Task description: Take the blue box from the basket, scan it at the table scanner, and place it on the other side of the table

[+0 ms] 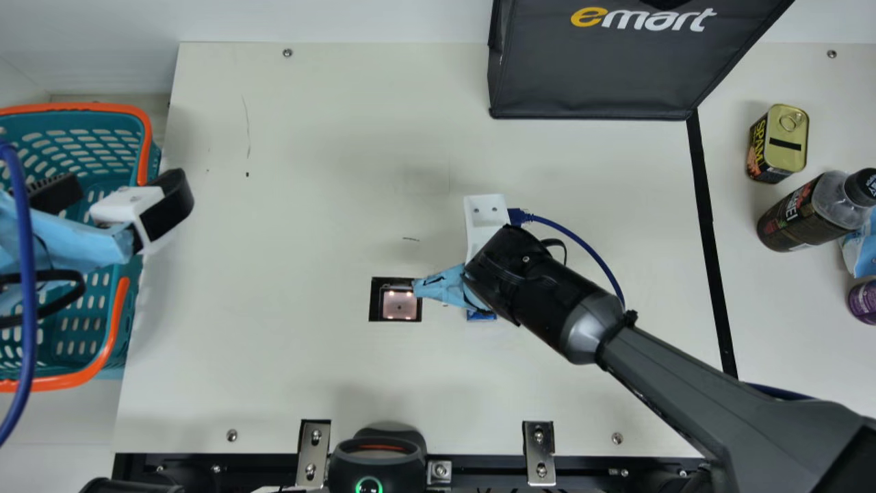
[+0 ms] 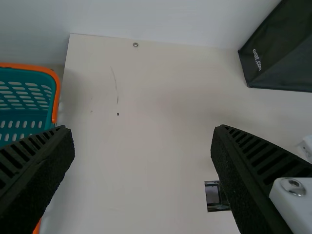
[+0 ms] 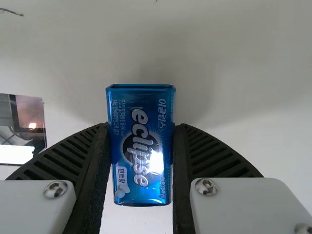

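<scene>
Basket [image 1: 82, 107] far left; left gripper [image 1: 115, 197] over it, fingers spread, nothing between. Scanner [image 1: 399, 303] mid-table. Just right of it, blue box [image 3: 141, 141] pinched in right gripper [image 1: 484, 220]. Can [image 1: 787, 142], bottle [image 1: 794, 218] farther right.

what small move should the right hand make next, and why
I'd probably ease the blue box sideways until it is over the table scanner. The right hand has it gripped between both fingers, but the box is beside the scanner's lit window, not over it. Whether it has already been scanned, I can't tell.
</scene>
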